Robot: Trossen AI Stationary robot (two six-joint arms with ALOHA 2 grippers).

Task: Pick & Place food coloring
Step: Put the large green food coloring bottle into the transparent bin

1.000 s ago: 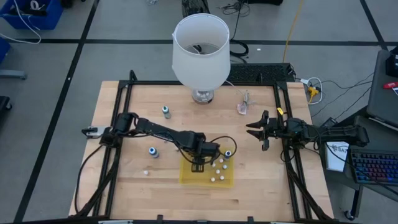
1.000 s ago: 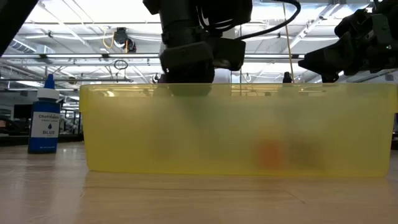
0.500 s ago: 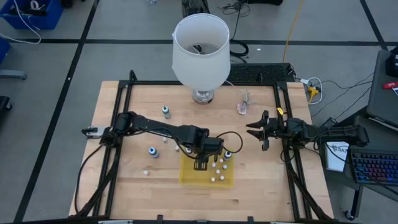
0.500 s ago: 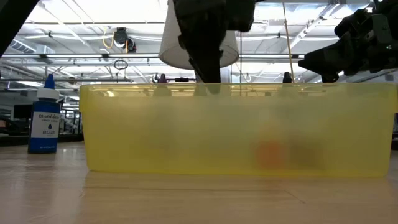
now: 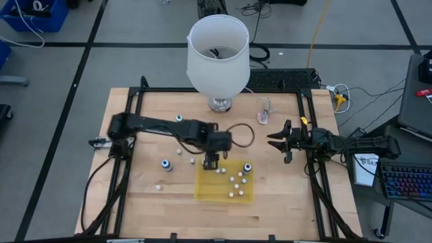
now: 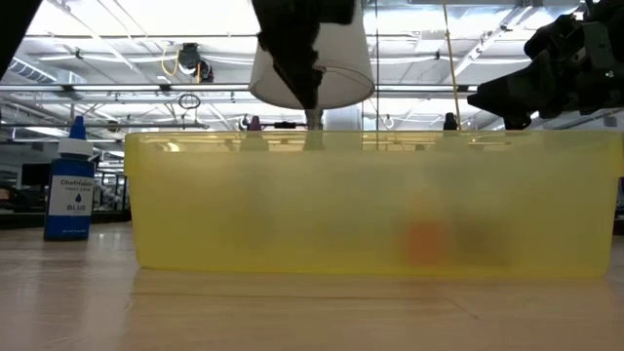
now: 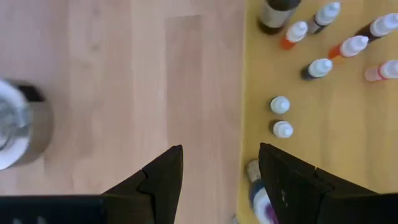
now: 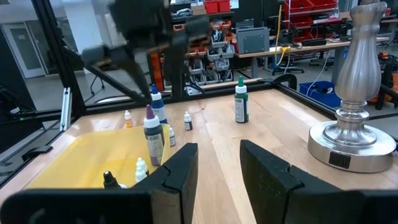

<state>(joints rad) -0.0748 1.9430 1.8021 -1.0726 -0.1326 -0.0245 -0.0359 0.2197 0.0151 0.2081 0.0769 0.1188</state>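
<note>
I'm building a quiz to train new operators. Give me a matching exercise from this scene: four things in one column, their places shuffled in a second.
Things:
1. lamp
2. yellow tray
3. left gripper
4. right gripper

Places:
a. open, over bare wood beyond the tray's far right corner
b. middle of the table's far edge
c. near half of the table, holding food coloring bottles
d. open and empty, at the tray's far left edge

Pairs: 1-b, 2-c, 3-d, 4-a

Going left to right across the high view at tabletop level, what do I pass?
Bottle with a blue cap → left gripper → yellow tray → right gripper, waiting over the table's right side.
</note>
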